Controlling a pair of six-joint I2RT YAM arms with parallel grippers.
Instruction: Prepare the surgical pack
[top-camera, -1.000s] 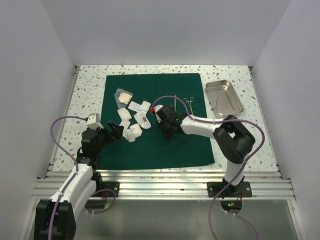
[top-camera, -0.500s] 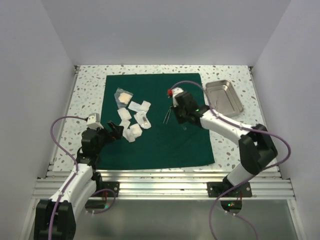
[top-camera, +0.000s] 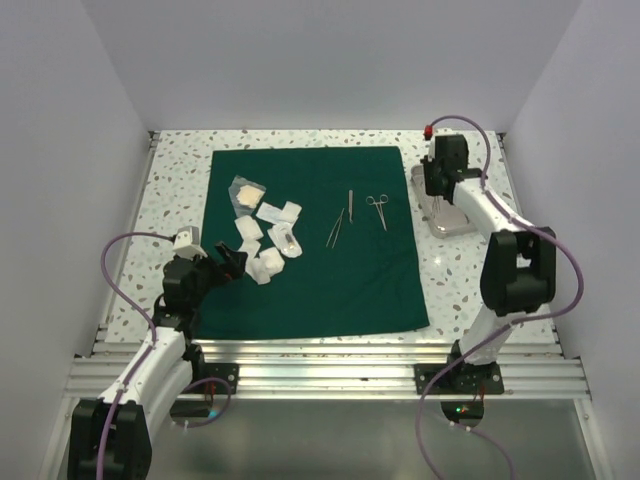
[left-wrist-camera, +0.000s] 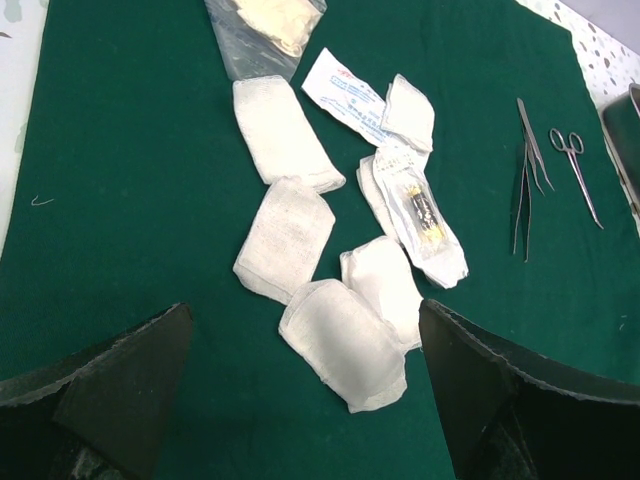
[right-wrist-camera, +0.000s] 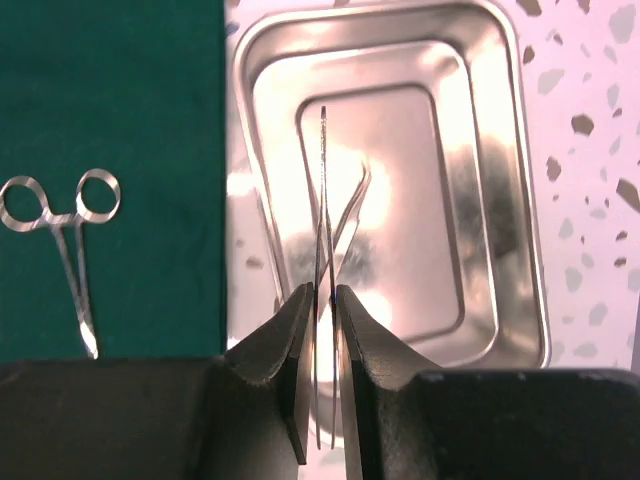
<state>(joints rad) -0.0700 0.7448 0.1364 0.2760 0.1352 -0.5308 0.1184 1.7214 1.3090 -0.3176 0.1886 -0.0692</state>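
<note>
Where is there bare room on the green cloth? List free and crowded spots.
Free: the near part of the green cloth, between the gauze pads and steel tools and its near edge; also the far strip beyond them. Crowded: left-middle, where pads touch, by the open left gripper. The tray lies under the right gripper, shut on tweezers.

Table (top-camera: 175, 190): white top flecked with dark specks, closed in by plain white walls on the left, right and far sides.

Surgical pack (top-camera: 330, 280): a dark green drape, laid out flat as one large sheet over the middle of the top. Strips of bare speckled surface are left on its left and right.

Steel tray (right-wrist-camera: 470, 200): set directly on the top at the far right, just beside the drape's right edge.
</note>
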